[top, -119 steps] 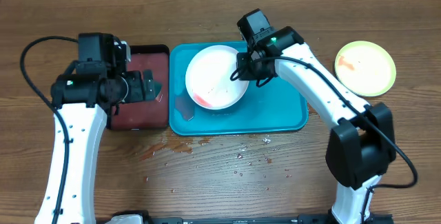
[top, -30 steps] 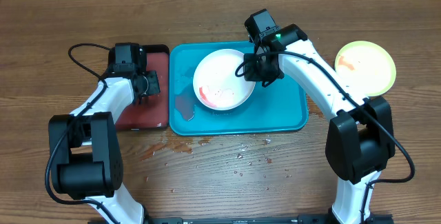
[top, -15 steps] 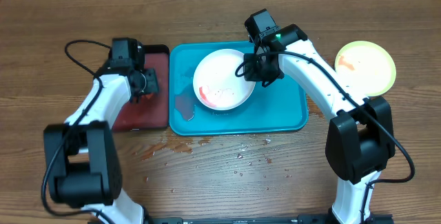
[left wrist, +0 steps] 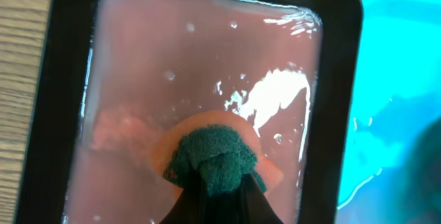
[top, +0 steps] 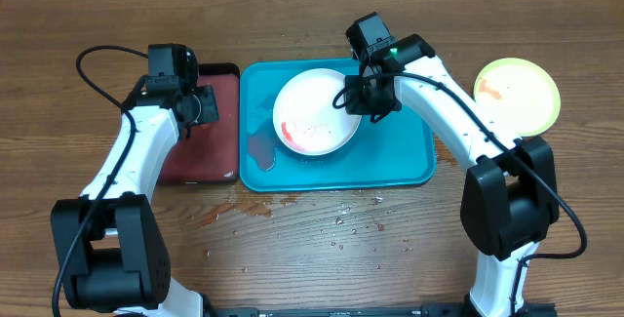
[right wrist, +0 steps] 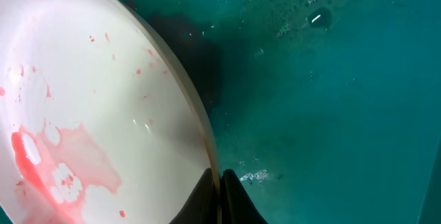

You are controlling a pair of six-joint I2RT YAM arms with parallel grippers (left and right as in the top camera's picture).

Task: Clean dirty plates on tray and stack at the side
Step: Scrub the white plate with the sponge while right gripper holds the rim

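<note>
In the overhead view the right arm rises from its base at the lower right of the frame and leans up and to the left over the turquoise tray [top: 409, 161]. Its wrist bends downward. The right gripper [top: 353, 99] is pressed together on the right rim of the white plate [top: 314, 112]. In the right wrist view the fingertips [right wrist: 209, 195] pinch that thin rim, and a dark shadow lies on the tray floor beside it.

The white plate is held face up above the upper middle of the tray, with red sauce smeared at its lower left. The tray's long axis runs left to right across the frame.

The lime green plate [top: 517, 95] lies face up on the wooden table [top: 312, 249] at the upper right, well apart from the tray.

The left arm climbs from the lower left, and its wrist turns right over the black tray [top: 210, 156]. The left gripper [left wrist: 219, 182] is clamped on a green-and-orange scouring sponge [left wrist: 213, 156] at the reddish liquid [left wrist: 172, 65].
</note>
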